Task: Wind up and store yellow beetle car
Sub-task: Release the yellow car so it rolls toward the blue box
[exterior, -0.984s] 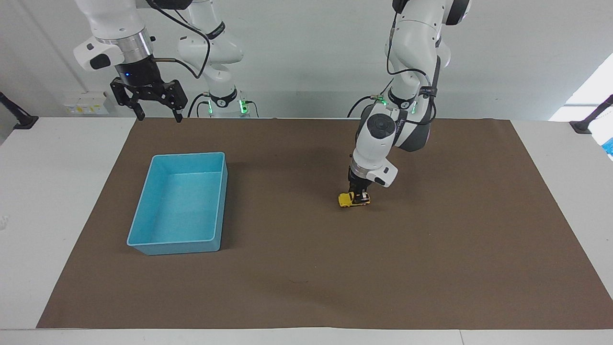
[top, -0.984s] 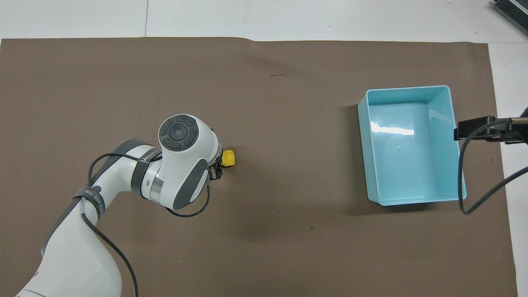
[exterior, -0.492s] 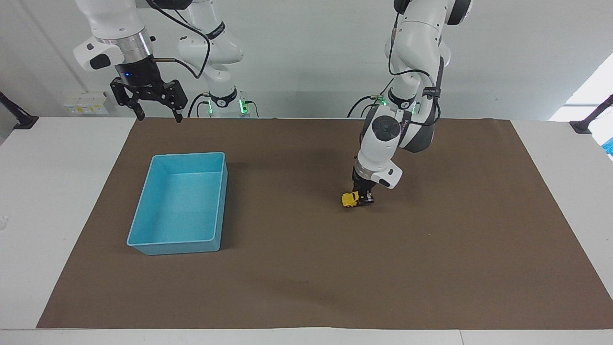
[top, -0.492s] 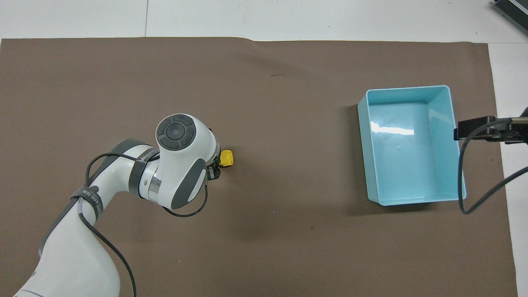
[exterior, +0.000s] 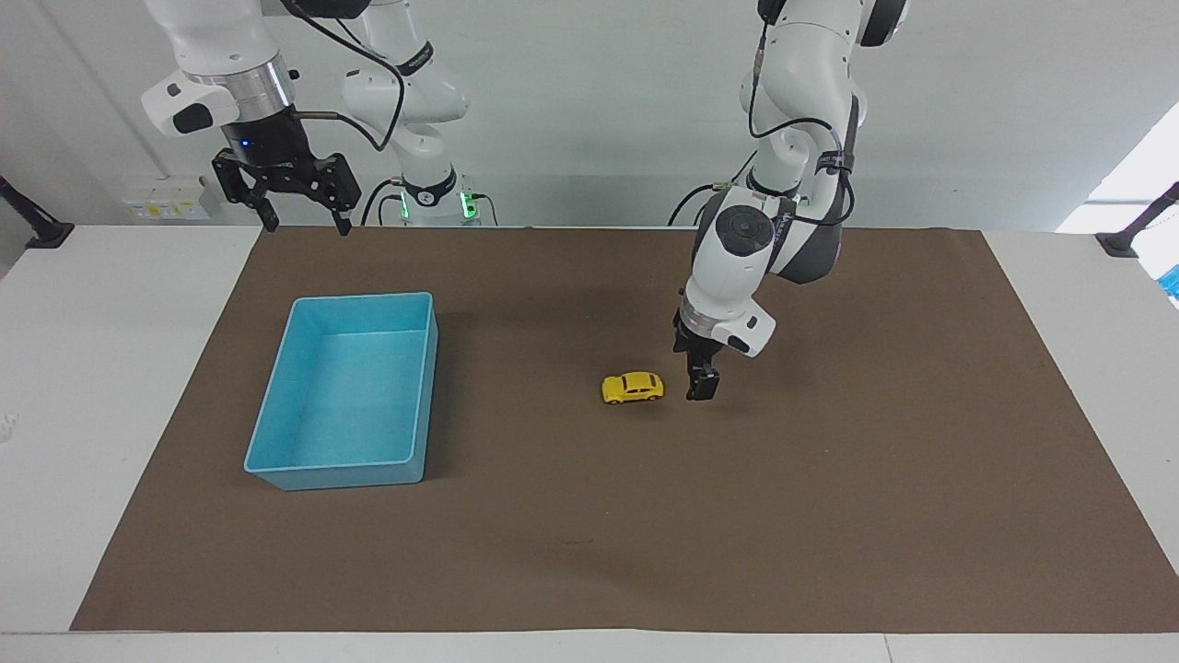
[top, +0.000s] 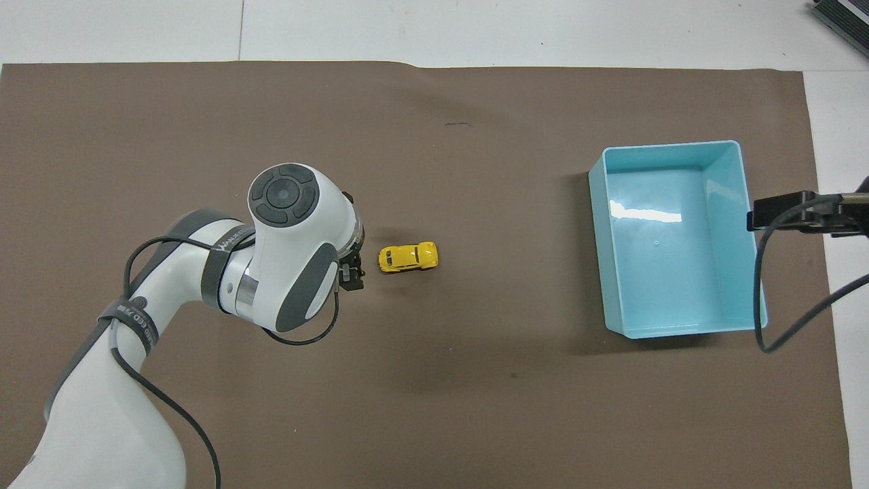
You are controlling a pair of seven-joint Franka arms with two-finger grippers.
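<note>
Spread fingers [exterior: 267, 218] mark the right gripper [exterior: 301, 221] at the upper left of the facing frame, where it hangs empty in the air over the brown mat's [exterior: 829, 516] edge, near the robots' end of the table; its arm waits. Below it, in the left-centre of that frame, the blue bin [exterior: 276, 465] sits open on the mat with nothing in it. Moving rightward, the yellow beetle car [exterior: 633, 388] stands on its wheels on the mat near the frame's middle, free of any grip. Just to its right the left gripper [exterior: 701, 384] points down close above the mat, holding nothing, a small gap between it and the car; whether its fingers are parted cannot be told.
</note>
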